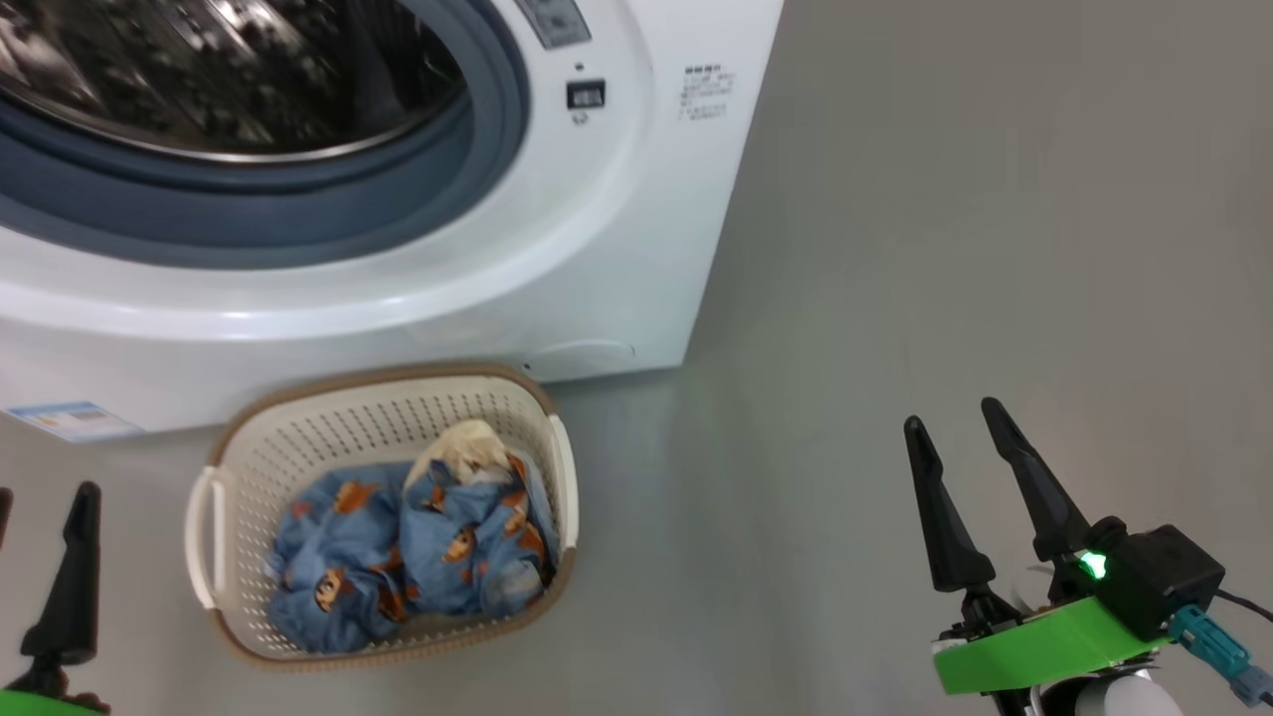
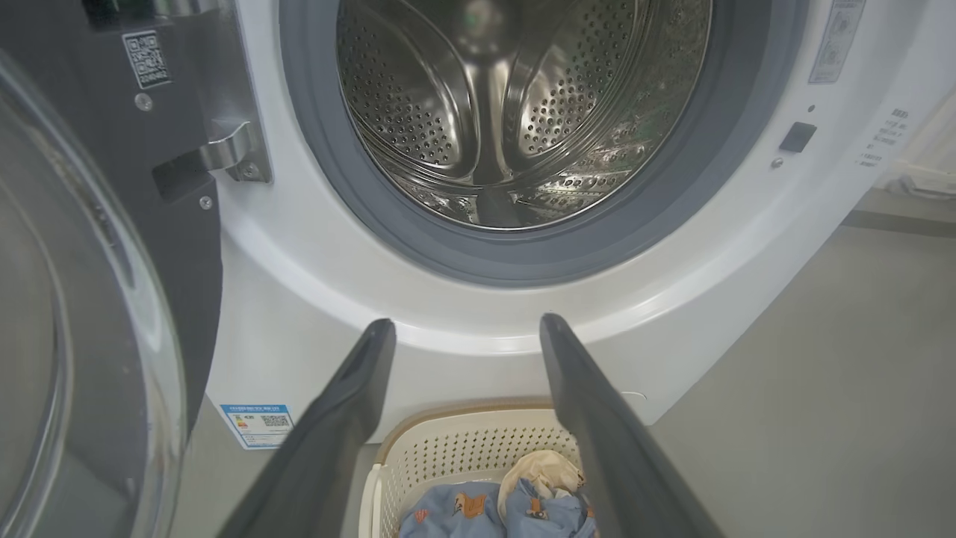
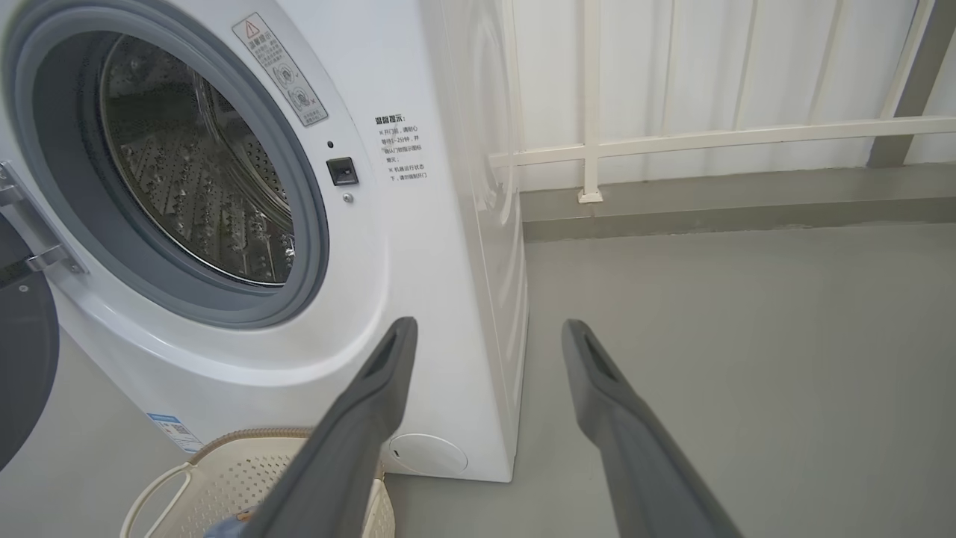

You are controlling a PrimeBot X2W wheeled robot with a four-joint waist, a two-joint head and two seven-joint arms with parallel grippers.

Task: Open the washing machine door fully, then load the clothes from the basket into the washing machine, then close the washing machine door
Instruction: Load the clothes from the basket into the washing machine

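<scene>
1. Nearest the lens, the right gripper [image 1: 952,415], two long dark fingers on a green mount, is hovering at the lower right of the head view over bare grey floor [image 1: 895,249]. Its fingers are standing wide apart and holding nothing.
2. At the lower left, the left gripper [image 2: 467,323] is hanging with fingers likewise spread wide and empty. In its wrist view they are pointing at the washer front, above the basket.
3. Between the two grippers and nearer the left one, a small, brown-rimmed, cream-white perforated plastic basket [image 1: 388,376] is sitting on the floor. It is just in front of the big white front-loading washing machine [image 1: 597,249].
4. Light blue, bear-printed fabric clothes [image 1: 418,552], with some cream cloth on top, are lying bunched inside the basket.
5. At the left of the opening, the round, black-rimmed, glass-bowled washing machine door [image 2: 75,336] is standing swung open on its metal hinge [image 2: 231,149].
6. A grey rubber gasket [image 2: 373,217] is ringing the perforated steel drum [image 2: 508,112].
7. A blue label sticker [image 1: 70,420] is showing at the washer's lower left corner.
</scene>
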